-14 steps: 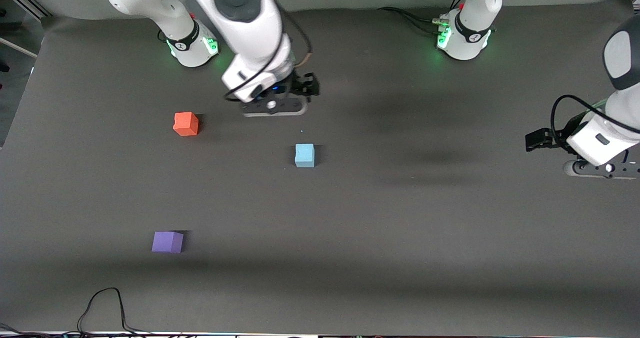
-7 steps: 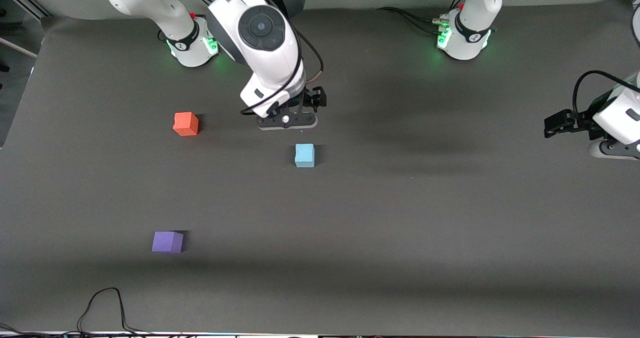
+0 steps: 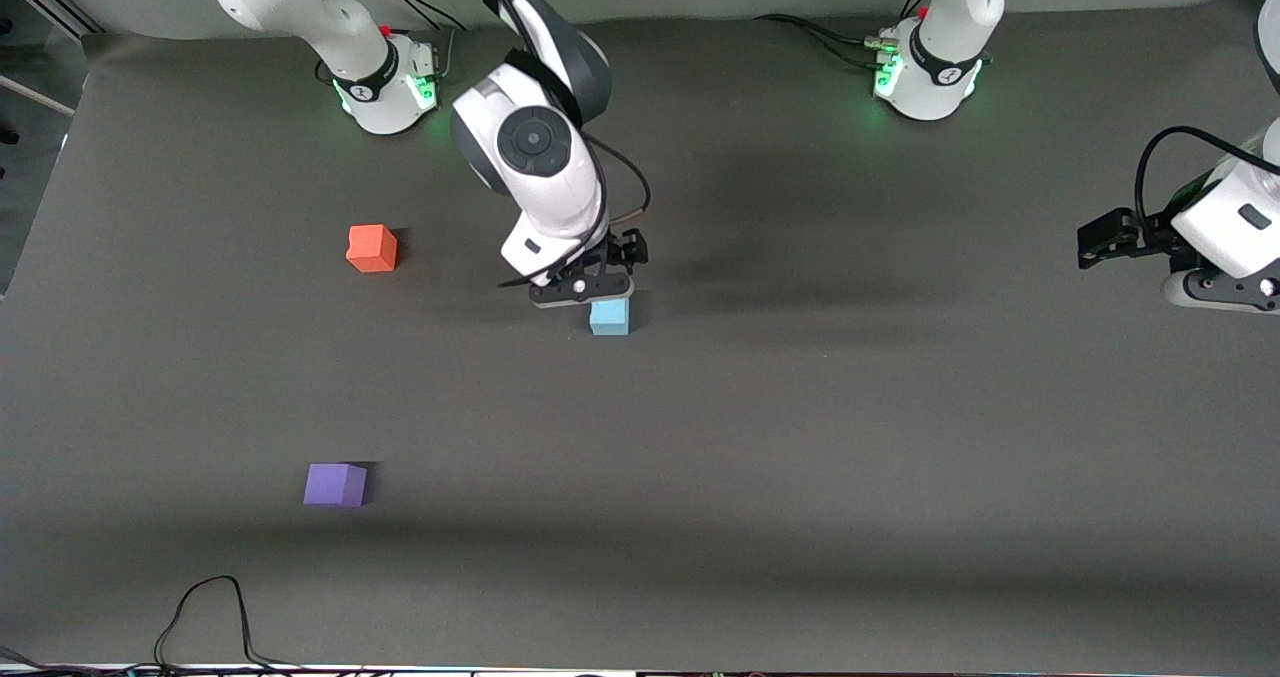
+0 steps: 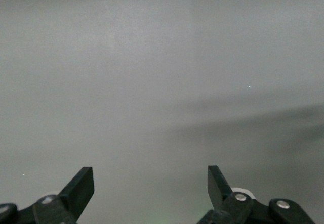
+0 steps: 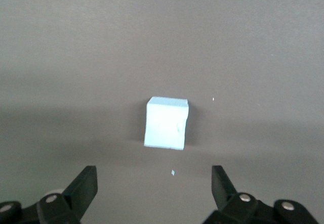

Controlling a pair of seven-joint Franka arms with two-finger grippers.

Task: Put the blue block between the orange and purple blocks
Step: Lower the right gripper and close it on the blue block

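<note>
both claws gape; right claw [image 3: 583, 291] over blue block [image 3: 610, 318].

Even overhead light, soft shadows, hazy left wrist view

Matte foam-like blue block [image 3: 609, 318]

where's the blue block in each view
Front view: the blue block lies on the dark table near the middle, just under the open right gripper.
Right wrist view: the block sits mid-picture on the table, ahead of the gripper's two open fingers.
Left wrist view: not in it; only bare table and the open left gripper.
Shared landmark: the right gripper's fingers beside the block.
</note>
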